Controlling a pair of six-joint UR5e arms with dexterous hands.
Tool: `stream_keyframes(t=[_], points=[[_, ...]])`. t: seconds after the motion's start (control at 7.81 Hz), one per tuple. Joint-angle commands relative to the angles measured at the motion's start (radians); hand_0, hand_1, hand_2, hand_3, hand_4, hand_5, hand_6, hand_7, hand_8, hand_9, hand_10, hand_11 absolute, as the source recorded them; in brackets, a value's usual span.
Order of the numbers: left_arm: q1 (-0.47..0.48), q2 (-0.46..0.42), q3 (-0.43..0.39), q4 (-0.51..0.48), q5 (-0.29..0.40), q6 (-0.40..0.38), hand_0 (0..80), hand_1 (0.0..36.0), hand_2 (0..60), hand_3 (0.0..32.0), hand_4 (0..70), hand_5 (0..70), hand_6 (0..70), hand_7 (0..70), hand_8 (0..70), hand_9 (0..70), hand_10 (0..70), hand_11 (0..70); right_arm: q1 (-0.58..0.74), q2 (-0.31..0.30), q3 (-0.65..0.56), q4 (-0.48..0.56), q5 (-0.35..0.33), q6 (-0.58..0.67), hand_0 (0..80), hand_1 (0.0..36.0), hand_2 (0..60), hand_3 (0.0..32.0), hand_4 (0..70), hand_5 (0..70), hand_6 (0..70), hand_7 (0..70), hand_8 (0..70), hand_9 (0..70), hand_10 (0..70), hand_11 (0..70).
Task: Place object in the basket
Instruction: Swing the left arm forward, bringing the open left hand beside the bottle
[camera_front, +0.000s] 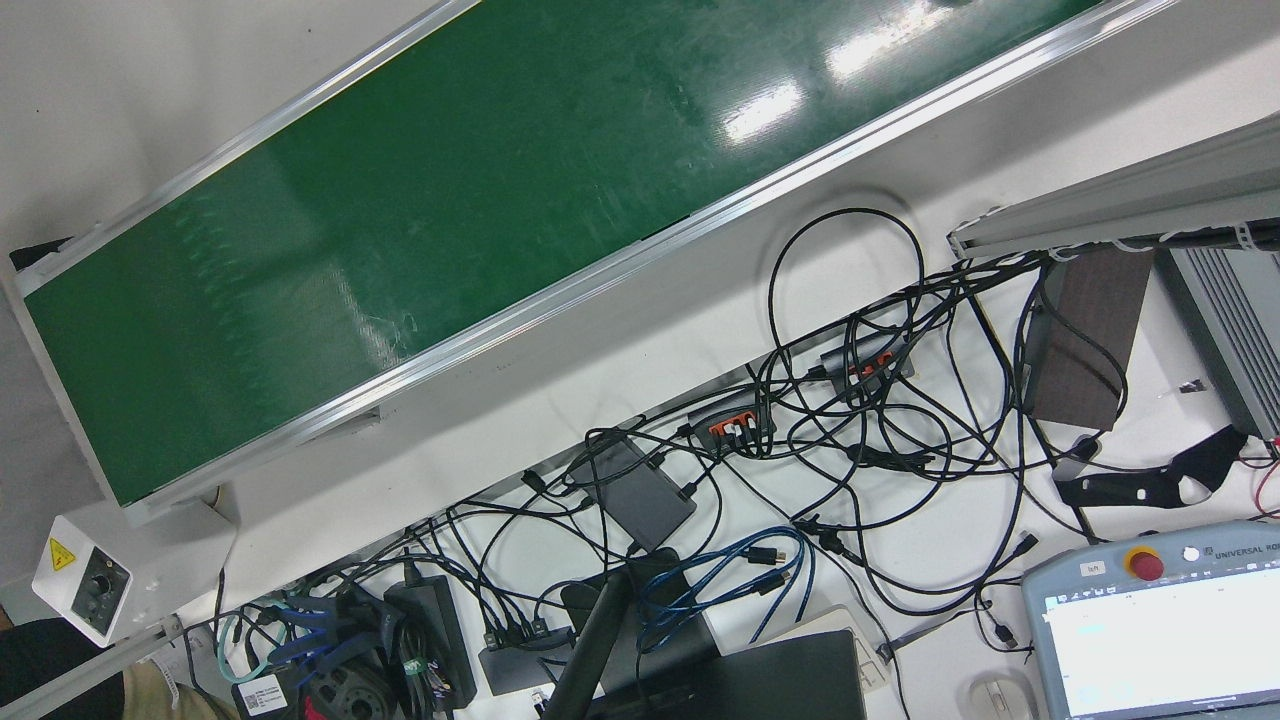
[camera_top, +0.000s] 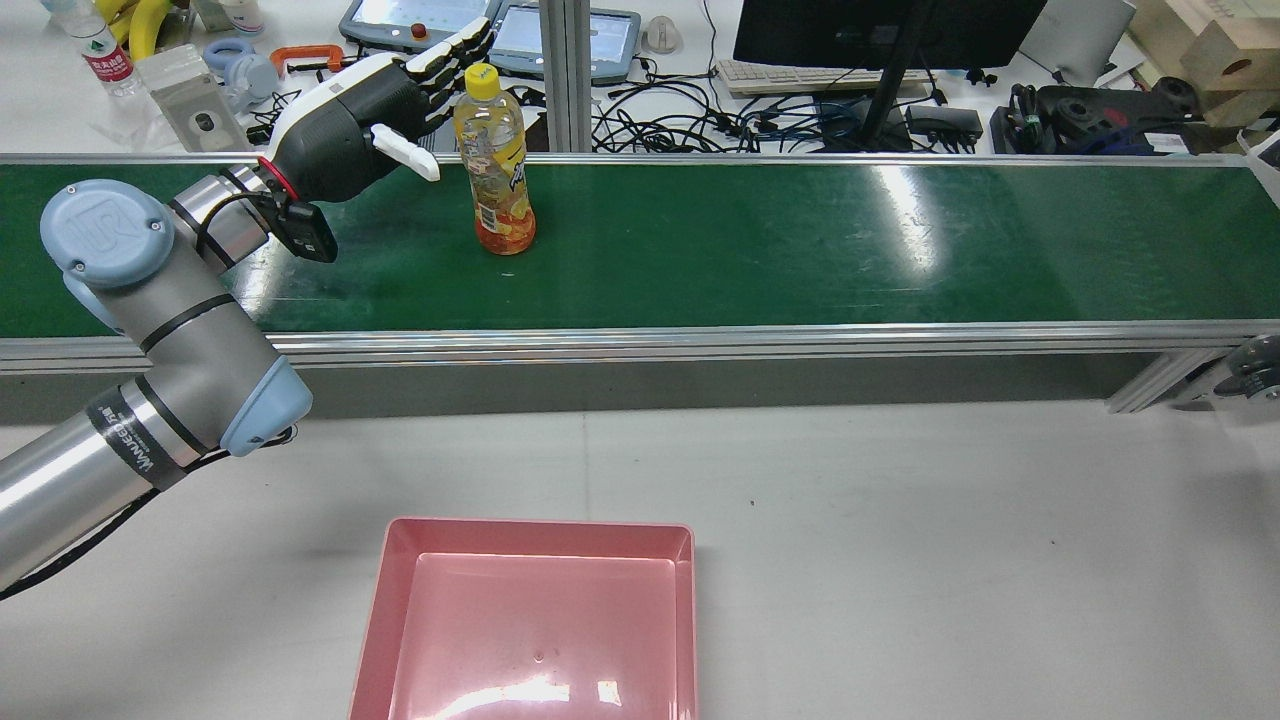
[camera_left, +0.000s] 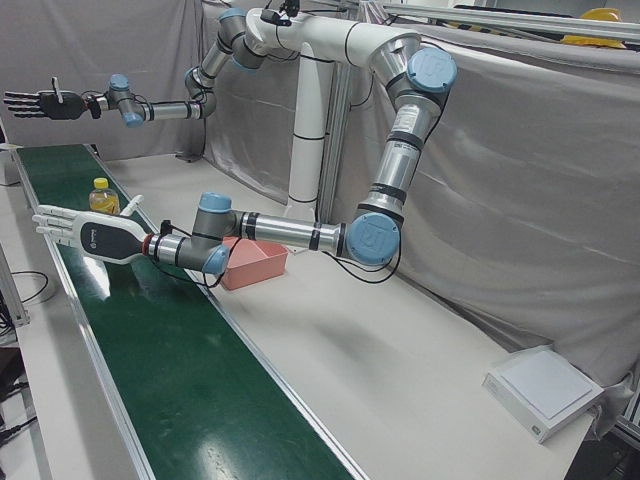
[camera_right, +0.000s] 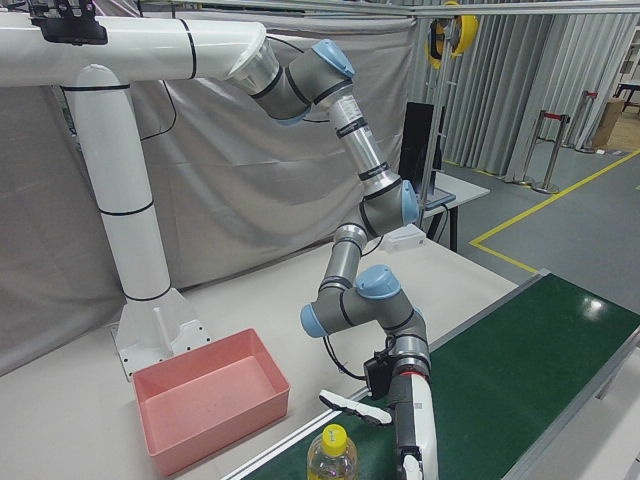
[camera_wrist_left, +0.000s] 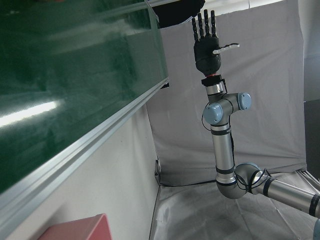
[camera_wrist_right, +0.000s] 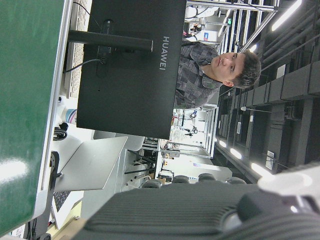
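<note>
Green conveyor belt (camera_top: 760, 250) runs the width of the rear view between pale aluminium rails, its surface scuffed and glossy with two bright ceiling reflections, and it splits a grey-white table (camera_top: 900, 560) on the robot's side from a cluttered operators' bench (camera_top: 660, 110) on the far side. On the belt stands the bottle (camera_top: 496, 165), upright, yellow-capped and with only a little orange drink at the bottom, nearer the far rail than the near one. The left hand (camera_top: 375, 105) hovers just beside it on that view's left, fingers spread and straight, thumb pointing toward the bottle's shoulder, holding nothing and not touching it as far as the rear view shows. The pink basket (camera_top: 530, 630), a shallow square tray, sits on the table at the near edge, well apart from the bottle. In the left-front view the right hand (camera_left: 40, 103) hangs high above the far end of the belt, fingers splayed and empty. Grey cloth curtains (camera_left: 520, 170) close off the back of the station behind the white pedestal (camera_left: 308, 140). The front view shows a bare stretch of belt, a tangle of black and blue cables (camera_front: 860, 420), and a teach pendant (camera_front: 1160, 630). A black monitor (camera_wrist_right: 130, 65) stands on the bench, with a person (camera_wrist_right: 210, 72) in a patterned shirt behind it.
</note>
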Motion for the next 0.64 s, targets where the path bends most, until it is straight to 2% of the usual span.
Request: stream_keyframes(t=[0.0, 0.51], points=[[0.001, 0.010, 0.029, -0.032, 0.000, 0.000, 48.7, 3.8, 0.0, 0.0, 3.1, 0.7, 0.0, 0.0, 0.0, 2.3, 6.1, 10.0, 0.000, 0.000, 0.000, 0.000, 0.000, 0.000, 0.0, 0.0, 0.0, 0.0, 0.0, 0.0, 0.0, 0.0, 0.0, 0.0, 0.0, 0.0], [0.005, 0.010, 0.020, -0.032, 0.002, -0.003, 49.7, 4.9, 0.0, 0.0, 4.0, 1.8, 0.0, 0.0, 0.0, 2.4, 5.6, 9.4, 0.000, 0.000, 0.000, 0.000, 0.000, 0.000, 0.0, 0.0, 0.0, 0.0, 0.0, 0.0, 0.0, 0.0, 0.0, 0.0, 0.0, 0.0]])
